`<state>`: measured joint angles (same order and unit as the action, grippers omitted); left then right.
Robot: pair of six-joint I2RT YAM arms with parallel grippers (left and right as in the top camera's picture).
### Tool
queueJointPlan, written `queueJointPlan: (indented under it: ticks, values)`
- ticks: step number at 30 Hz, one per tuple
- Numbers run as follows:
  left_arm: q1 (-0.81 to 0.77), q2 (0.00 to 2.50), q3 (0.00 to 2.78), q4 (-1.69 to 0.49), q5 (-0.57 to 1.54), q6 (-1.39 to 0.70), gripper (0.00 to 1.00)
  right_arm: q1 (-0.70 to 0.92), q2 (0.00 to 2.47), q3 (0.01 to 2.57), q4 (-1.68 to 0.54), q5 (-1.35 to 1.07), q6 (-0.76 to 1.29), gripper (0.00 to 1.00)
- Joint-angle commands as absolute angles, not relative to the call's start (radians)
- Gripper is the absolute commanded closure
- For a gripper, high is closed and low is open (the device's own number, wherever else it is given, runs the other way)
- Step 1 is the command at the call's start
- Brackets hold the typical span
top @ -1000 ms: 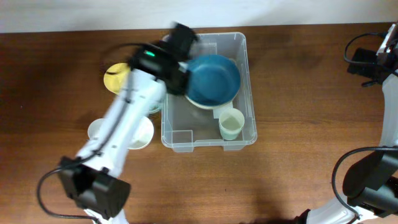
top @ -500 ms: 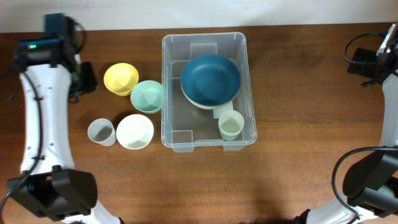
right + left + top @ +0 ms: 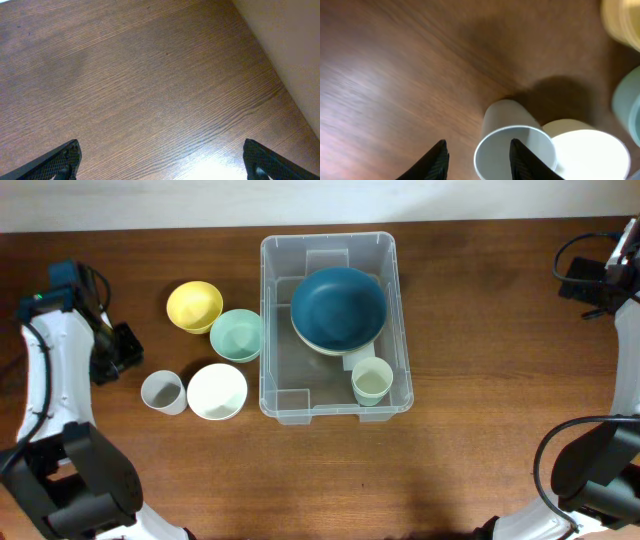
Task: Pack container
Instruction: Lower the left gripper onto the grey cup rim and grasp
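Between the two dark fingers (image 3: 438,159) of the left gripper (image 3: 479,161) shows part of a grey cup beside wood grain. The jaws stand partly apart and hold nothing. This gripper hangs over the brown wooden table (image 3: 480,410) near its left edge. Just beyond its fingertips, and seemingly not touching them, stands this small grey plastic cup (image 3: 514,149), upright and empty. A round white bowl (image 3: 217,391) sits just beside that cup on its right. Behind these two stand a mint-green bowl (image 3: 237,335) and a yellow bowl (image 3: 194,306), close together, with the mint one just beside the container's left wall.

Far across the table, at its right rear corner, the right gripper (image 3: 162,167) has its jaws spread as wide as the wrist view allows. Its fingertips show only at the frame's lower corners, with bare wood between them and nothing gripped.

The container (image 3: 285,360), a large clear rectangular plastic storage bin, rests at the middle of the table, well apart from both grippers. Inside, a wide dark-blue bowl (image 3: 338,308) sits in its rear half, nested on a paler bowl whose rim peeks out beneath. A pale green cup (image 3: 372,380) stands upright in the front right corner.
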<state>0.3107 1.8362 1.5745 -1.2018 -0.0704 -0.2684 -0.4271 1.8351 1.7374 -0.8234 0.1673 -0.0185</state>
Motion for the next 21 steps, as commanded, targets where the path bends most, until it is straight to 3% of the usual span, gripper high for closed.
queueJointPlan:
  ticks: [1, 11, 17, 21]
  values:
    - [0.311, 1.813, 1.477, -1.154, -0.032, -0.3, 0.59, -0.432, 1.811, 1.752, -0.823, 0.169, -0.006, 0.01]
    - [0.311, 1.813, 1.294, -1.029, 0.015, -0.299, 0.59, -0.432, 1.811, 1.752, -0.823, 0.169, -0.006, 0.01]
    - [0.311, 1.813, 1.27, -0.997, 0.015, -0.299, 0.95, -0.432, 1.811, 1.752, -0.823, 0.169, -0.006, 0.01]
    - [0.311, 1.811, 1.273, -0.987, -0.004, -0.299, 0.99, -0.432, 1.811, 1.752, -0.823, 0.169, -0.006, 0.01]
